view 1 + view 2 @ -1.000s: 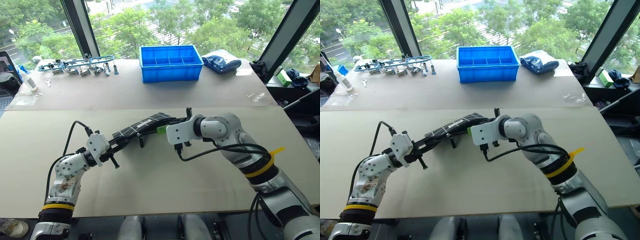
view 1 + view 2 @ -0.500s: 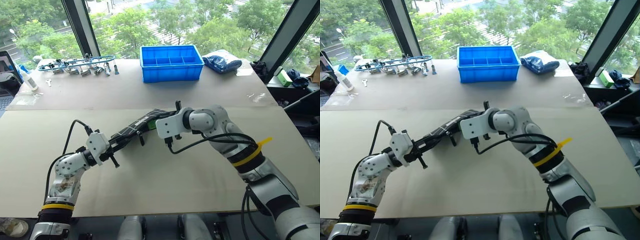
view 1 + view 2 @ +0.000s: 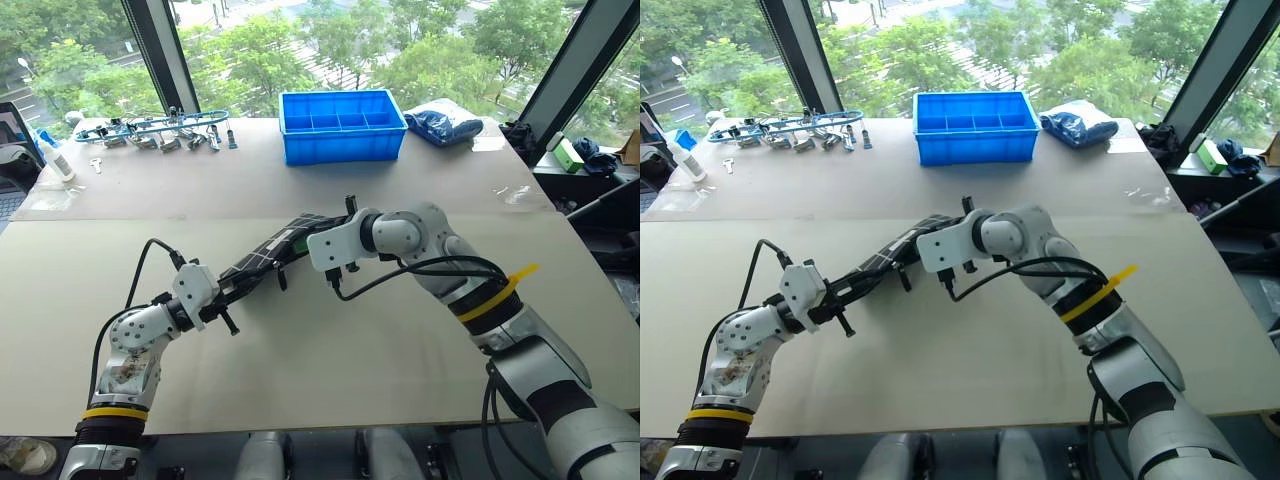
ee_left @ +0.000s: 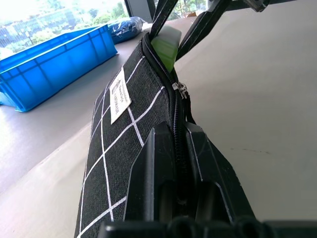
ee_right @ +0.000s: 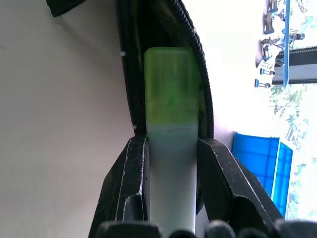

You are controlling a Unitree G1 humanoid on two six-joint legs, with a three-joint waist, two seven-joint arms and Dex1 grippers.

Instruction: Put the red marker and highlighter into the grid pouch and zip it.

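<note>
- The left end effector (image 3: 226,296) is the nearest to the robot, over the near left part of the table (image 3: 330,370). Its two fingers are pressed together on the near end of the grid pouch (image 4: 124,134), right at the zipper line.
- The grid pouch is lifted off the table and runs from this grip up and to the far right. It looks like soft, light fabric that sags and folds easily, so I judge it is best held at the stiffer zipper seam, as it is now.
- The zipper pull (image 4: 180,89) sits about halfway along the seam, and the mouth beyond it is open.
- At this open mouth, the right end effector (image 5: 171,148) clamps the pale body of the highlighter (image 5: 170,94), its fingers partly apart by the width of the pen. The green cap points into the opening and is already between the zipper edges.
- The highlighter seems stiff, light and smooth plastic, so it may slip if the grip is loose; the body is the good place to hold.
- I cannot see the red marker.
- Far behind, a blue bin (image 3: 342,125) stands on the table.
</note>
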